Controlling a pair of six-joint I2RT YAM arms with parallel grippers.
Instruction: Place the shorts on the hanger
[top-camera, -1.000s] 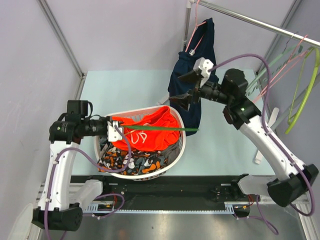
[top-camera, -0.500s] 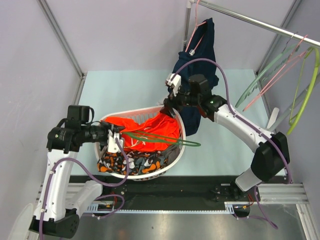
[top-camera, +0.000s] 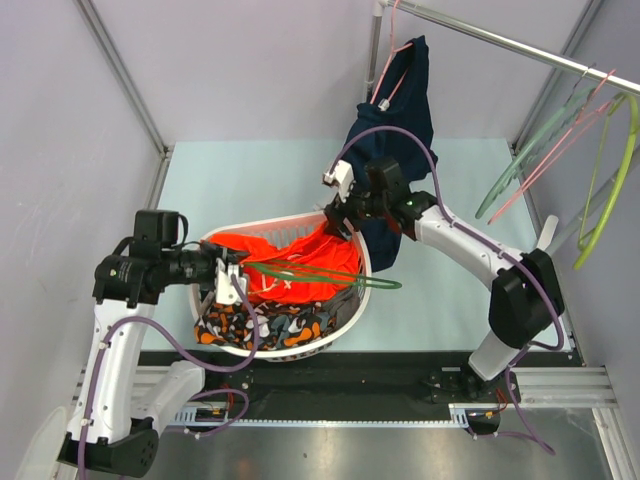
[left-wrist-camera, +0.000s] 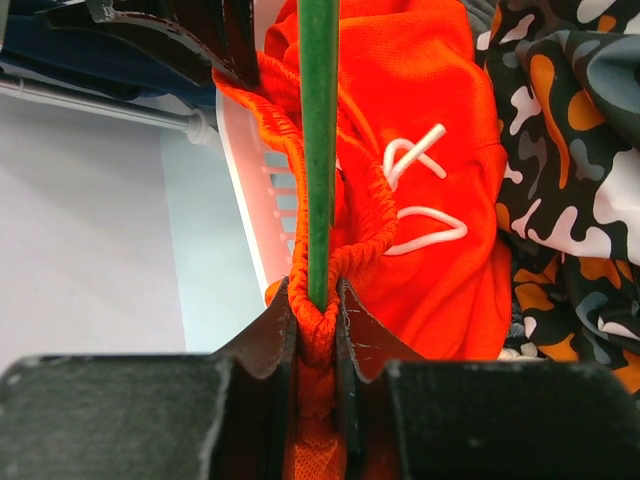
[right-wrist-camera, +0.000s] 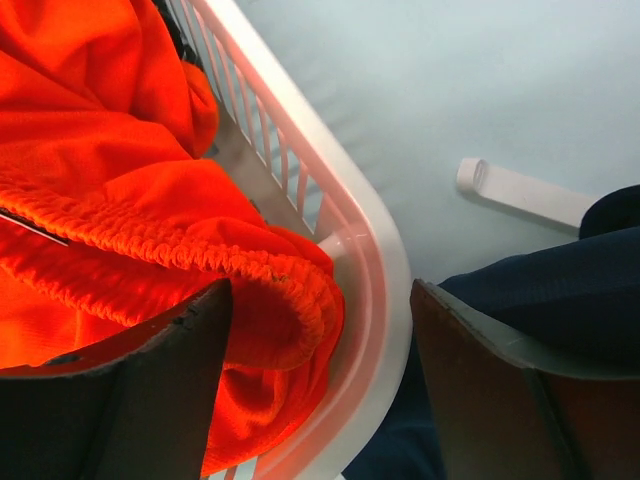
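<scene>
The orange-red shorts (top-camera: 300, 255) lie in the white basket (top-camera: 362, 290), the waistband raised. My left gripper (top-camera: 228, 278) is shut on the dark green hanger (top-camera: 340, 278) and a fold of the waistband. The left wrist view shows the hanger bar (left-wrist-camera: 320, 150) and bunched waistband pinched in the left gripper (left-wrist-camera: 318, 295), with the white drawstring (left-wrist-camera: 420, 165) beside them. My right gripper (top-camera: 336, 222) is open at the basket's far rim. In the right wrist view it (right-wrist-camera: 320, 290) straddles the waistband end (right-wrist-camera: 250, 290) and the rim (right-wrist-camera: 370, 230).
Orange-black-white patterned cloth (top-camera: 260, 325) fills the basket's near side. A dark navy garment (top-camera: 395, 130) hangs on a pink hanger from the rail (top-camera: 500, 40), close behind my right gripper. Lime-green and pink hangers (top-camera: 600, 170) hang at the right. A white tube (right-wrist-camera: 520, 190) lies on the table.
My right arm swung down from beside the navy garment to the basket's far rim, still open. My left gripper stayed nearly still, and the hanger's far end dropped toward the basket.
</scene>
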